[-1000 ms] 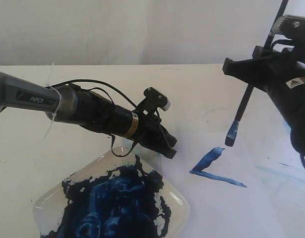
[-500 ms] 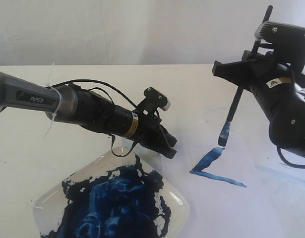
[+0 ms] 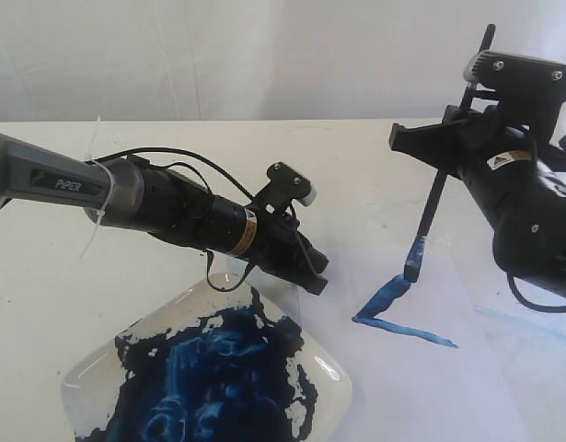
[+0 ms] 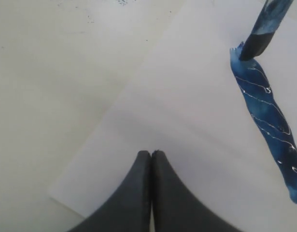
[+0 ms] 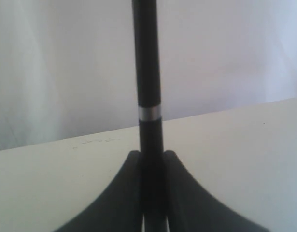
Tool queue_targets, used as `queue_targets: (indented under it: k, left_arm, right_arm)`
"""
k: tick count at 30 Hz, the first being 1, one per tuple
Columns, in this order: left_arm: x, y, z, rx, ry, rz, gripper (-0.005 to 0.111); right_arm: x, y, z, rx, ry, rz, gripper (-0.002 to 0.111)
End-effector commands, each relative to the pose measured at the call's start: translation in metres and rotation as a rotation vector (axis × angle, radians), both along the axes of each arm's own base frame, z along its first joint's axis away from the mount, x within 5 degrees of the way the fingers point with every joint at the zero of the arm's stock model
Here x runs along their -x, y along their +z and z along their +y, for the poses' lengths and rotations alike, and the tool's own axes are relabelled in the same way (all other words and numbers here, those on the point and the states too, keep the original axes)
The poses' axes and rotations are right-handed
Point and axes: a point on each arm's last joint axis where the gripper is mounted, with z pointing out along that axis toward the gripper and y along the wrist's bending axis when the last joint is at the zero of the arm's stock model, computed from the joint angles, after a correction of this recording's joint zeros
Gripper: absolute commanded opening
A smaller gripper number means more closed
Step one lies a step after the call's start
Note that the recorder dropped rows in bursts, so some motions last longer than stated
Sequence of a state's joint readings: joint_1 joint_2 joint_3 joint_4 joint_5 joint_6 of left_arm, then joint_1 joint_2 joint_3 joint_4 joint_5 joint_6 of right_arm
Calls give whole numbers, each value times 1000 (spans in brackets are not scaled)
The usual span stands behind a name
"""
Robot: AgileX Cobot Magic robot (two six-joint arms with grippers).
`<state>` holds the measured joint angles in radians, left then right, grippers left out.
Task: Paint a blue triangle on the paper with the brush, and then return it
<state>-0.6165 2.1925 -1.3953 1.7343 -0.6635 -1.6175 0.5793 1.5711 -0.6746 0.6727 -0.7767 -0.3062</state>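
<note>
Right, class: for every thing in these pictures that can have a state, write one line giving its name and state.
brush, tilted, blue tip at a stroke's end
blue triangle, unfinished: two sides painted, third missing
paper, flat, partly painted
paint dish, smeared with blue paint
left gripper, jaws shut, empty
right gripper, jaws shut on the brush

The right gripper [image 3: 445, 152] clamps the tilted brush [image 3: 429, 214], its bristles at the upper end of the two-sided blue triangle [image 3: 393, 308] on the paper [image 3: 421, 387].
</note>
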Motion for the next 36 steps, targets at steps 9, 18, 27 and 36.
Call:
queue_targets:
  k: [9,18,27,36]
  left_arm:
    - [2,-1,-2,-9,-10,-6,0]
    - [2,-1,-2,-9,-10,-6,0]
    - [2,-1,-2,-9,-10,-6,0]
    - [2,-1,-2,-9,-10,-6,0]
  right_arm:
    - [1,1,-3,0,-20,29,0]
    - [6,7,-7,-2,-35,70,0]
    - [10,12,-9,-13,-38,90,0]
    - [6,20,-13,-34,-103,-1,0]
